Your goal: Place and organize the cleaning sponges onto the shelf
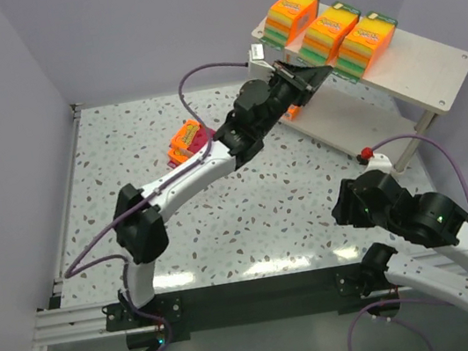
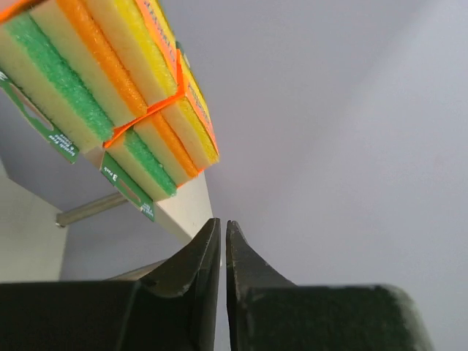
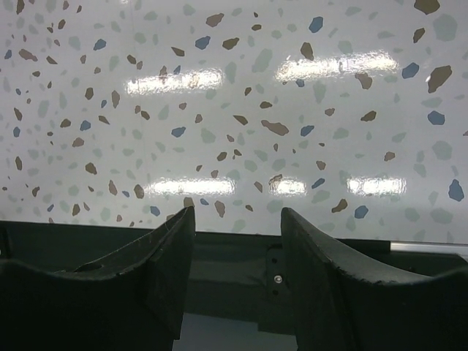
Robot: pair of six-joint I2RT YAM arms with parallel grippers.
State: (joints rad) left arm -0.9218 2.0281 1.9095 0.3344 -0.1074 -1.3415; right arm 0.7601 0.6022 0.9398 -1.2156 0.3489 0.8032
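Top external: three sponges are ranged in a row on the shelf for tidiness, the left pincer held shut and empty just beside them, another pack lying on the surface, the right pincer held part-open, empty.

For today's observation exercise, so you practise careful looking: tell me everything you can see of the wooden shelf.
The shelf is a two-tier rack of pale beige boards, wood by the look, on thin round legs. It stands upright at the far right of the speckled table, set at an angle to its edges. Three thick orange sponge packs stand in a row on the top board; its right end is bare. The left end effector, shut, is by its front edge; contact cannot be told.
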